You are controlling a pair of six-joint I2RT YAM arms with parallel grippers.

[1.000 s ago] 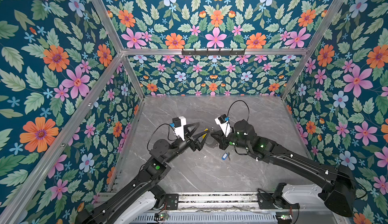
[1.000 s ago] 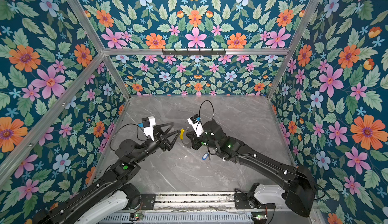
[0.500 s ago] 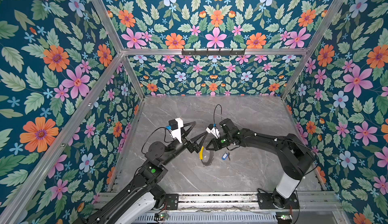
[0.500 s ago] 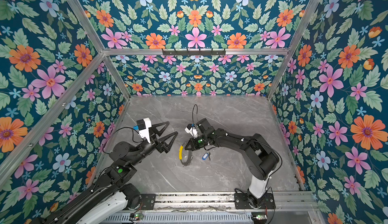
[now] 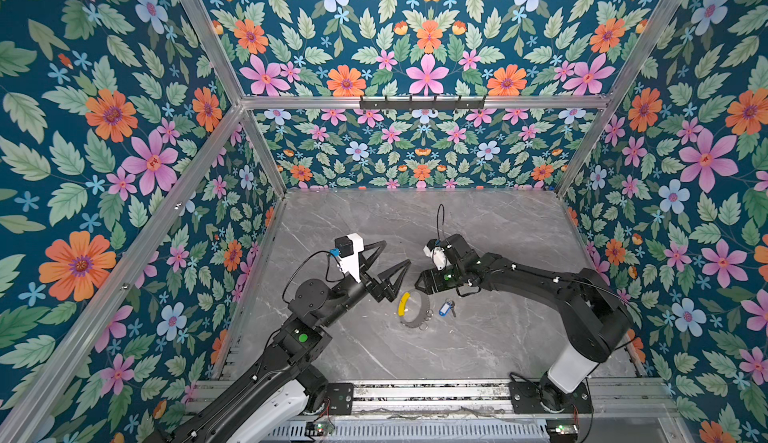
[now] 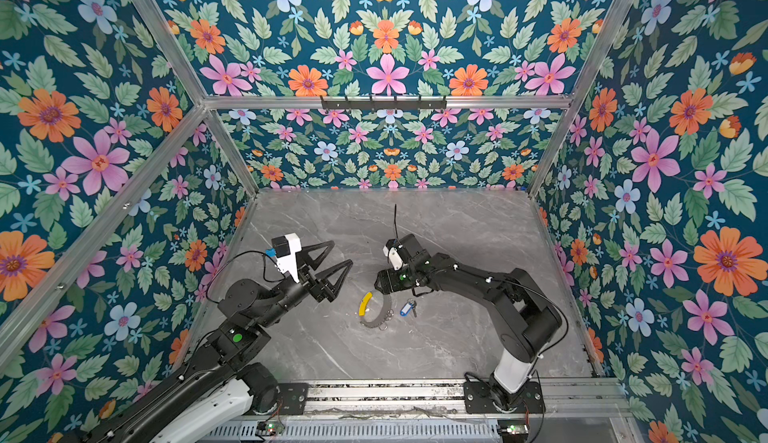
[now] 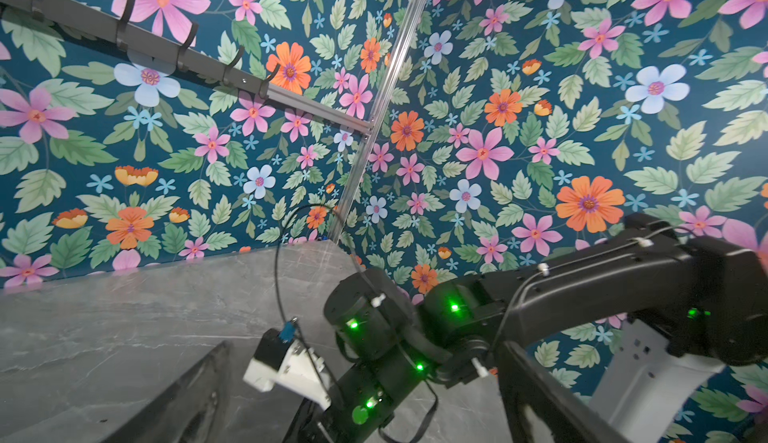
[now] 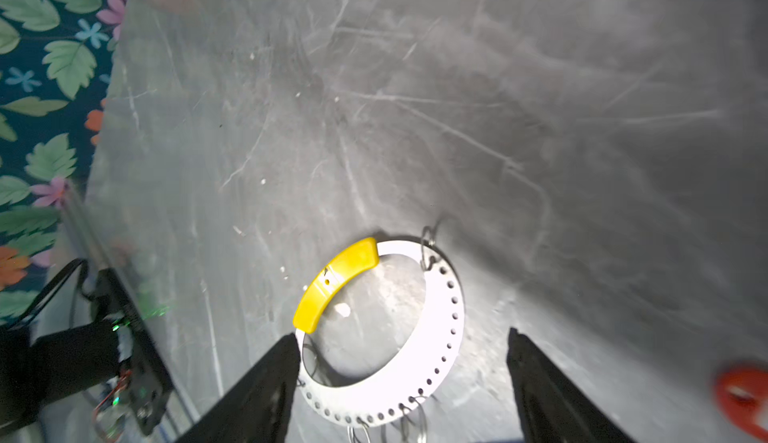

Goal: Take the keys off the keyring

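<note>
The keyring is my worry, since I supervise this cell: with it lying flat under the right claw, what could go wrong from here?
1. One finger of the open right claw sits at the edge of the flat keyring; closing may shove it rather than grip it.
2. Loose split rings on its holes could snag a finger.
3. The blue-tagged key lies close by and might get swept.
</note>
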